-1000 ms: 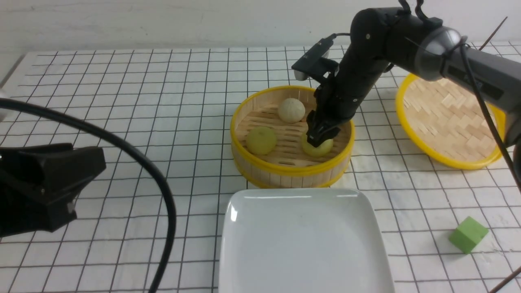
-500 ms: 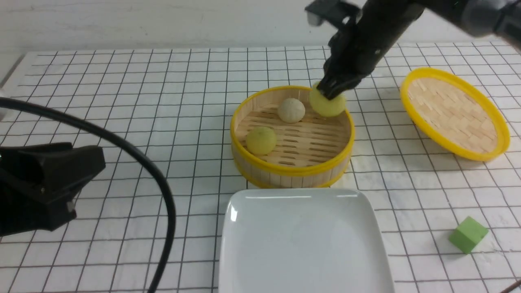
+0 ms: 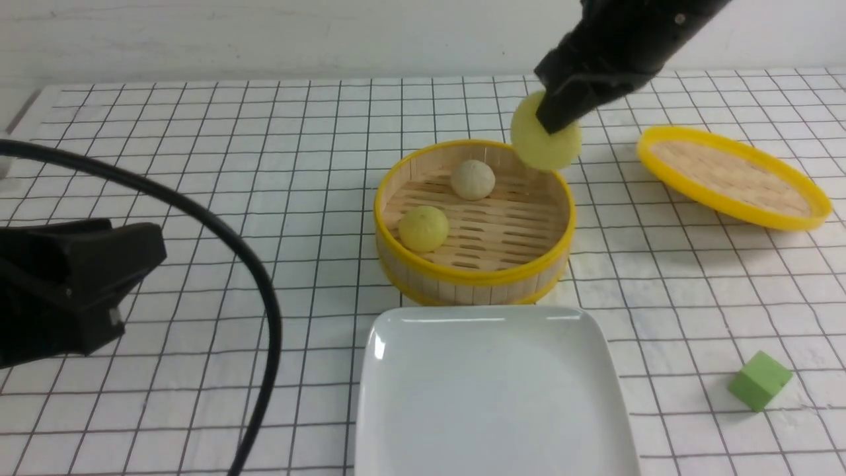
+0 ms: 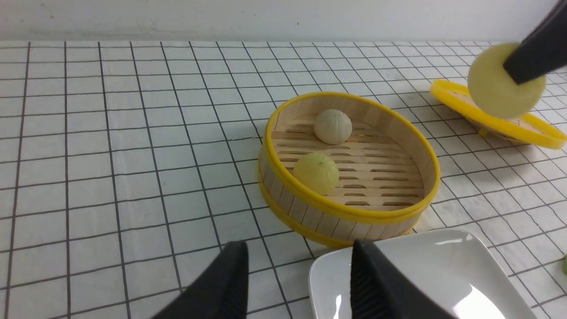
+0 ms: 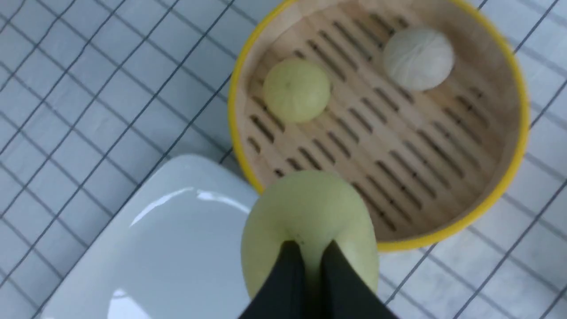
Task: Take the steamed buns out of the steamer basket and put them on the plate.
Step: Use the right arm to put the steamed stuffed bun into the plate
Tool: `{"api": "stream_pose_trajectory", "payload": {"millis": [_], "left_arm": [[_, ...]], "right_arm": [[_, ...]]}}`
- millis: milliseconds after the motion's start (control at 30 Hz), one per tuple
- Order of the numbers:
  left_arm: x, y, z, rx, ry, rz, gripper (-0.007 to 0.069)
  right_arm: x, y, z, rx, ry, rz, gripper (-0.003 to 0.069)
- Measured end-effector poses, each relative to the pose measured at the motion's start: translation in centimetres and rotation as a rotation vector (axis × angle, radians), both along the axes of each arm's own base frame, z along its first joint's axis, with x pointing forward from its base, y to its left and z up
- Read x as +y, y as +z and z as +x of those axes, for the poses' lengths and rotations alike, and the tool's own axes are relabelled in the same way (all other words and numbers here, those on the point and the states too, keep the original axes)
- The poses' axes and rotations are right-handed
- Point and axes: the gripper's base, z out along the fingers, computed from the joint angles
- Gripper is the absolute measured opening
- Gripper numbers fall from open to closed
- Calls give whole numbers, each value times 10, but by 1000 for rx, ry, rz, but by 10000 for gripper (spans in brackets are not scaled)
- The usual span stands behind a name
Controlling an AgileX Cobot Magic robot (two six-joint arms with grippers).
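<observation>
Front view is showing the right tool (image 3: 552, 124) holding one yellow bun (image 3: 546, 147) in the air, above the far right rim of the steamer basket (image 3: 472, 277). The bun could be slipping out, because the tool is pinching only a small bit at its top and the soft bun is squashing there. If it is dropping here, it is landing back in the basket or on the table (image 3: 198, 165), not on the plate (image 3: 496, 396), which is sitting just in front of the basket. The right tool is pinching tight, nearly closed, on that bun. The left tool (image 4: 297, 250) is standing wide and holding nothing, well to the left of the basket. A second yellow bun (image 3: 423, 228) and an off-white bun (image 3: 472, 179) are waiting inside the basket.
</observation>
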Motion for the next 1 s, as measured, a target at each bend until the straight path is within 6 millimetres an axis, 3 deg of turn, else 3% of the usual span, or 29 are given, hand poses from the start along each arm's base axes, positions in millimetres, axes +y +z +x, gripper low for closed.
{"api": "stream_pose_trajectory", "payload": {"millis": [33, 300, 367, 400, 600, 833, 1000], "left_arm": [[0, 0, 0, 1, 0, 0, 344], [0, -1, 1, 4, 1, 0, 344], [0, -1, 1, 4, 1, 0, 344], [0, -1, 1, 4, 1, 0, 344], [0, -1, 1, 5, 1, 0, 344], [0, -1, 1, 5, 1, 0, 344], [0, -1, 1, 5, 1, 0, 344]], "right_arm": [[0, -3, 0, 9, 0, -4, 16], [-3, -43, -74, 167, 117, -96, 20], [-4, -54, -81, 191, 136, -112, 20], [-6, -71, -86, 192, 141, -122, 21], [-7, -126, -76, 75, 103, -124, 22], [-3, -159, -60, 9, 110, -146, 22], [-1, -169, -56, 16, 106, -153, 24]]}}
